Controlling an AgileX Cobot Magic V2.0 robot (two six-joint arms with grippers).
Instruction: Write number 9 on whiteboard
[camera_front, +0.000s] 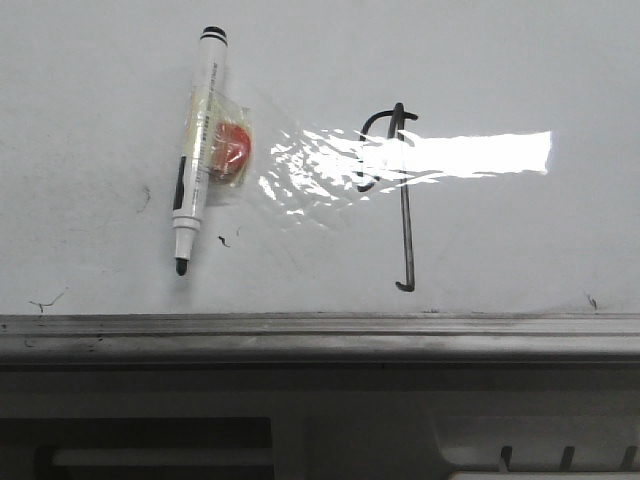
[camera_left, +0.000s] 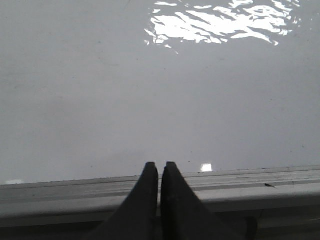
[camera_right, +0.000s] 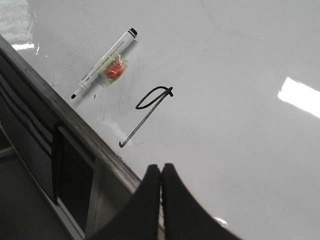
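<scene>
Whiteboard (camera_front: 90, 90), one of it, lies flat with a grey rail (camera_front: 320, 335) along its near edge and a bright streak of glare across the middle. One number 9 (camera_front: 401, 200) is drawn on it in thin black line, right of centre, its loop partly washed out by the glare. One marker (camera_front: 197, 150) lies to the left of the figure, uncapped tip toward the rail, with one small clear packet holding something red (camera_front: 230, 148) taped to its side. A few stray black specks dot the board. Both arms hang back at the rail: the left gripper (camera_left: 160, 167) has its fingers pressed together on nothing, and the right gripper (camera_right: 161, 169) likewise.
</scene>
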